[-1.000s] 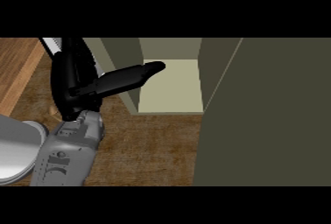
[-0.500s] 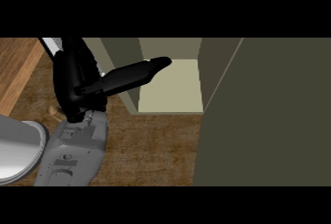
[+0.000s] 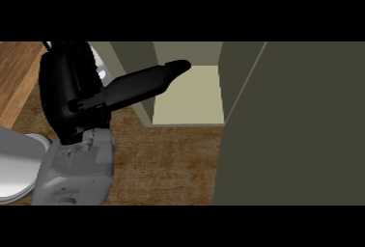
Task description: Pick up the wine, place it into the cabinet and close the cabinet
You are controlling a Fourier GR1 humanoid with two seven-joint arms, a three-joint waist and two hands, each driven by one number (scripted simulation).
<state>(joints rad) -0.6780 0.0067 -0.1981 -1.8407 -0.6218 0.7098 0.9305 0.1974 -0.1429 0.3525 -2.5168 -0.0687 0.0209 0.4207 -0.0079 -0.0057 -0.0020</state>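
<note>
The wine bottle [image 3: 143,82] is dark and lies tilted, its neck [image 3: 178,65] pointing up and right over the front edge of the open cabinet's pale shelf [image 3: 189,99]. My left hand [image 3: 68,96] is curled round the bottle's lower end, at the left of the head view, on a grey forearm [image 3: 78,169] coming up from the lower edge. The cabinet's olive door [image 3: 299,125] stands open at the right. My right hand does not show.
The brown wooden counter [image 3: 167,164] lies in front of the cabinet. The cabinet's left wall [image 3: 135,58] is close behind the bottle. A grey rounded shape [image 3: 14,164] fills the lower left corner.
My left hand has moved the bottle's neck slightly up and to the right, still over the shelf's edge. The forearm has drawn back a little. The door has not moved.
</note>
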